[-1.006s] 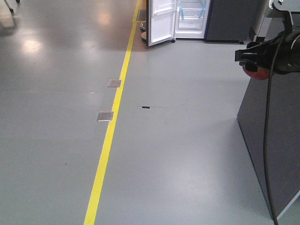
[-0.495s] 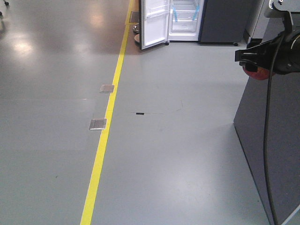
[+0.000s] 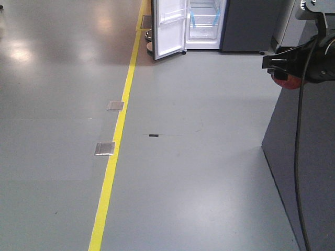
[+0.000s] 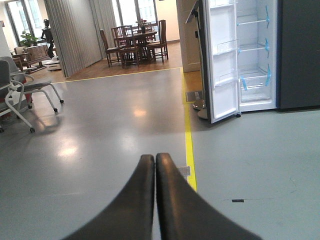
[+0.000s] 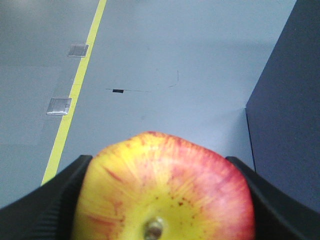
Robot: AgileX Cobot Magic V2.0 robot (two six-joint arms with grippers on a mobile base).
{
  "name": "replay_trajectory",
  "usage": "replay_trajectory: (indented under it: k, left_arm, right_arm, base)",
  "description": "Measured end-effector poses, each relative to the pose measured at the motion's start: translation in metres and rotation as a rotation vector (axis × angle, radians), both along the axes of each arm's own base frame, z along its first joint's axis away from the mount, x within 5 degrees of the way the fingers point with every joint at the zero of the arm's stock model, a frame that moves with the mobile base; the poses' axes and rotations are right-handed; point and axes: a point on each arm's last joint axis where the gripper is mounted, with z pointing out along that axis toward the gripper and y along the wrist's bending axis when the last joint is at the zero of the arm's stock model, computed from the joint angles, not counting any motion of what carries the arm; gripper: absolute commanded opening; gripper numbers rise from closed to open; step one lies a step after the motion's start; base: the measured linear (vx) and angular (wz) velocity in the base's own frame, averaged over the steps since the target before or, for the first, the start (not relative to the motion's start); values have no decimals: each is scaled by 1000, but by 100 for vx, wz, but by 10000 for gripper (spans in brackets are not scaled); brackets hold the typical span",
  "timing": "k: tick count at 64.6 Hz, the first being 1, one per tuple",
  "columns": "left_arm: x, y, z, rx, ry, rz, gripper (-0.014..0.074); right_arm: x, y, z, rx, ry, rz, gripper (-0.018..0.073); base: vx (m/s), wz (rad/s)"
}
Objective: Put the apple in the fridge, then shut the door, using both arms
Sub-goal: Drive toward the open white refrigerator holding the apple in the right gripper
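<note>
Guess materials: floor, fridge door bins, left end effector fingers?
Floor: smooth semi-gloss coating, perhaps epoxy over concrete; it mirrors bright light patches. Door bins: clear plastic, see-through with bright edges. Left end effector fingers: matte black, rubber or plastic, cannot tell which.

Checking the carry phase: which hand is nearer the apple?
Right. The right hand is clamped on the apple itself; the left hand is shut and empty, with no apple in its view.
</note>
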Motion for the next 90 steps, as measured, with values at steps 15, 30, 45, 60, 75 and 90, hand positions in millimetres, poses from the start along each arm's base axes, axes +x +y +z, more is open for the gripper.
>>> replay_trajectory:
  k: [15,30,45,60,75,90]
  left_arm:
    - [0,0,0,0,0,0,-5]
    - [0,0,0,0,0,0,-5]
    - [0,0,0,0,0,0,-5]
    - [0,0,0,0,0,0,-5]
    - [0,0,0,0,0,0,-5]
    - [0,0,0,0,0,0,-5]
  right_arm:
    - [0,0,0,0,0,0,-8]
    - [0,0,0,0,0,0,-8]
    - [0,0,0,0,0,0,-8]
    - [0,0,0,0,0,0,-8]
    - [0,0,0,0,0,0,-8]
    - [0,0,0,0,0,0,-8]
  base:
    - [17,5]
    - [18,8]
    - [19,5]
    - [20,1]
    - [20,-2]
    - [21,-4]
